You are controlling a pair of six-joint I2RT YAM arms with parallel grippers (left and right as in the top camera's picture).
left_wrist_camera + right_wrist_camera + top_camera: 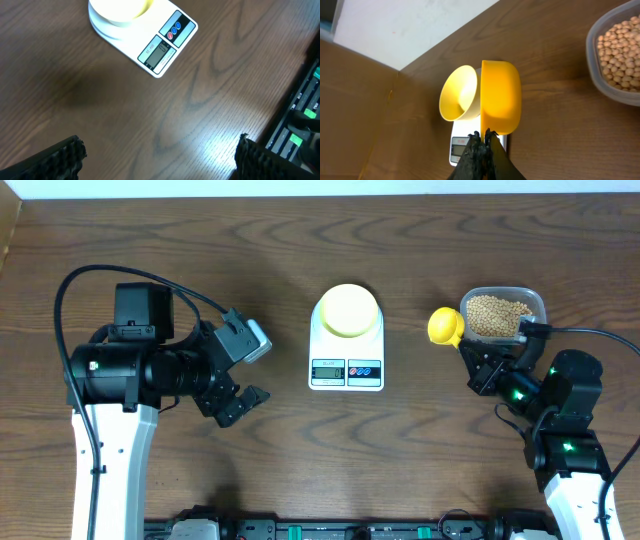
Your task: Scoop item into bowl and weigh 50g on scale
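The pale-yellow bowl (348, 310) sits on the white scale (346, 370) at the table's middle; both also show in the left wrist view, bowl (120, 9) and scale (165, 47). The tan beans (496, 316) fill a clear plastic tub (534, 302) at the right, and show in the right wrist view (620, 55). My right gripper (472, 358) is shut on the handle of a bright yellow measuring spoon (444, 326), held beside the tub; in the right wrist view the gripper (482, 136) holds the spoon (501, 95) in front of the bowl (460, 92). My left gripper (238, 376) is open and empty, left of the scale.
The table's back edge and a pale wall (405, 25) show in the right wrist view. A black rail with green lights (305, 115) runs along the table's front edge.
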